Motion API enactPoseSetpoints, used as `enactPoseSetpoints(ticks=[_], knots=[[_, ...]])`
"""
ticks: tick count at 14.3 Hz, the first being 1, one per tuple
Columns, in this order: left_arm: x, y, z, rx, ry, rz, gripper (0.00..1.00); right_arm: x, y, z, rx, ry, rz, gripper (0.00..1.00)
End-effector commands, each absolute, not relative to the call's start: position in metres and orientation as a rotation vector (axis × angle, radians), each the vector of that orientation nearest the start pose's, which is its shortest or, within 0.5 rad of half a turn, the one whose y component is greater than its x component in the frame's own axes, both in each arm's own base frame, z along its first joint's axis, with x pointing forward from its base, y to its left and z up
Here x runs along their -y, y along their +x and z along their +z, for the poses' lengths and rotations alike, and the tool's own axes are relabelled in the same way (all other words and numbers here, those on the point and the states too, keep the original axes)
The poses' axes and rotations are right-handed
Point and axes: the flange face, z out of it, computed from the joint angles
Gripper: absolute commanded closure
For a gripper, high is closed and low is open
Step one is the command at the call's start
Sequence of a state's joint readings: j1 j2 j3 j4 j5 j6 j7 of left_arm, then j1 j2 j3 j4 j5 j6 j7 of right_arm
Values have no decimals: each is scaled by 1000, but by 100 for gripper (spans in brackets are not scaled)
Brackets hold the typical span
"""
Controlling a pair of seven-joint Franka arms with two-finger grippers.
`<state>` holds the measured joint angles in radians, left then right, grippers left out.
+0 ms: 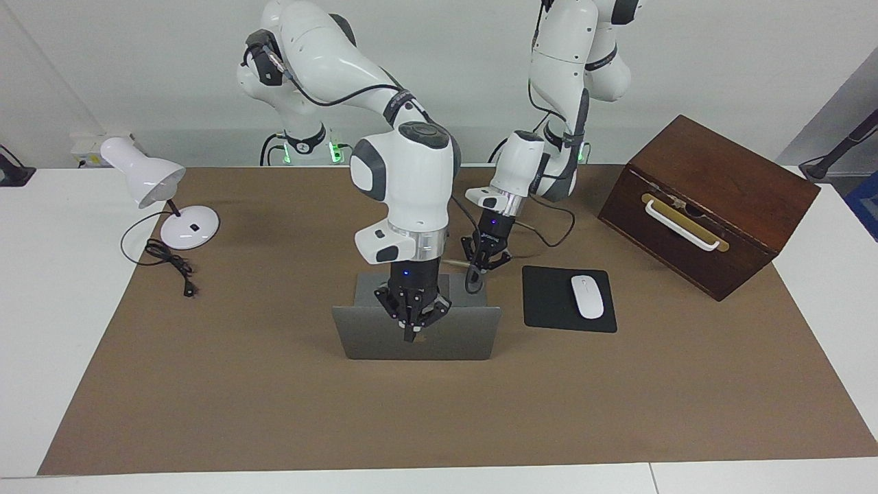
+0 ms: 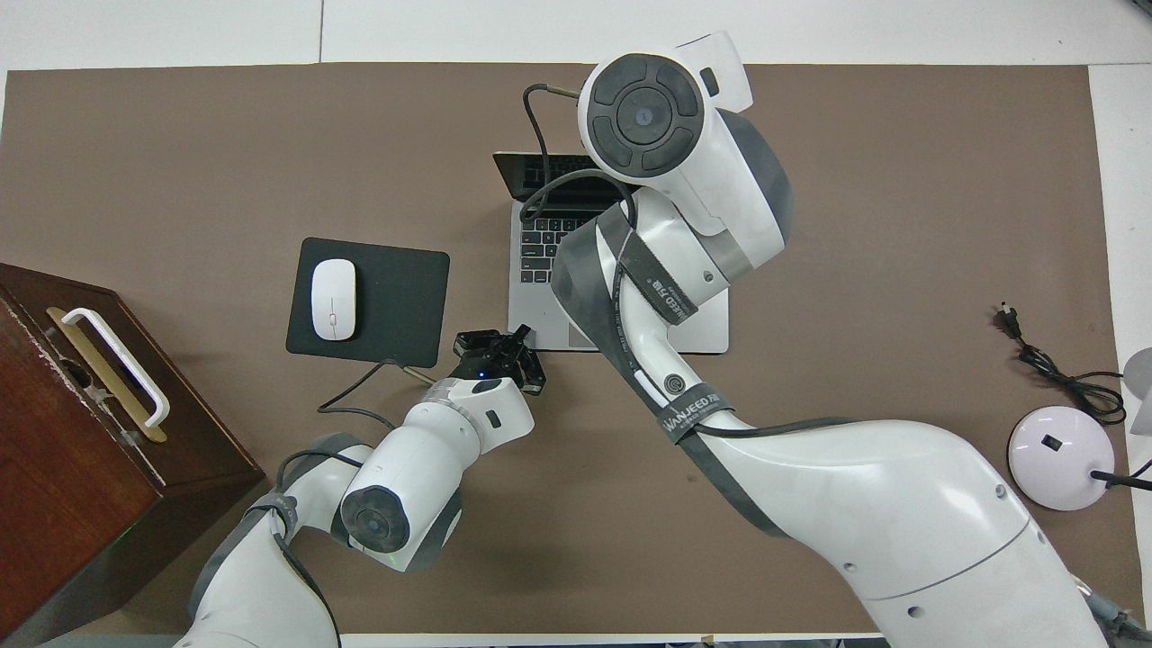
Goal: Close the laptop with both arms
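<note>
Standing open at the middle of the brown-covered tabletop (image 1: 240, 384), the laptop (image 1: 370, 339) has its lid upright. The right hand (image 1: 411, 335), clenched with fingertips together, hangs at the lid's outer face just below its top edge. The left hand (image 1: 484, 267), also clenched, hovers by the laptop's base corner nearest the mouse pad (image 1: 549, 302).
</note>
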<state>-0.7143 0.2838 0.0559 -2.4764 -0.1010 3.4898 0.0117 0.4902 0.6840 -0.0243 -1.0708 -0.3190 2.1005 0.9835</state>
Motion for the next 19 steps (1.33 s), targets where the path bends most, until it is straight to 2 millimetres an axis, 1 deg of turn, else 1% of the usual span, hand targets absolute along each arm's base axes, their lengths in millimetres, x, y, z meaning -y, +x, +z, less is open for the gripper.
enactPoseSetpoints(ticks=[1, 4, 5, 10, 11, 12, 14, 16, 19], knots=[[303, 428, 241, -896, -3003, -1099, 100, -346, 704, 457, -640, -2987, -760, 100], [303, 429, 241, -900, -2999, -1099, 100, -347, 703, 448, -643, -2996, -722, 100], [302, 429, 241, -900, -2998, -1097, 100, -346, 702, 447, -646, -2999, -712, 100], [301, 429, 238, -904, -2996, -1089, 100, -349, 692, 445, -693, -3006, -544, 100], [301, 429, 237, -911, -2992, -1087, 100, -351, 690, 447, -697, -2998, -512, 100], [301, 428, 233, -912, -2993, -1073, 100, -358, 685, 445, -691, -2992, -473, 100], [300, 428, 232, -917, -2991, -1070, 100, -368, 678, 444, -687, -2990, -423, 100], [300, 428, 232, -923, -2987, -1070, 100, -371, 675, 442, -701, -2973, -353, 100], [300, 428, 231, -930, -2984, -1068, 100, -372, 670, 430, -726, -2962, -272, 100]])
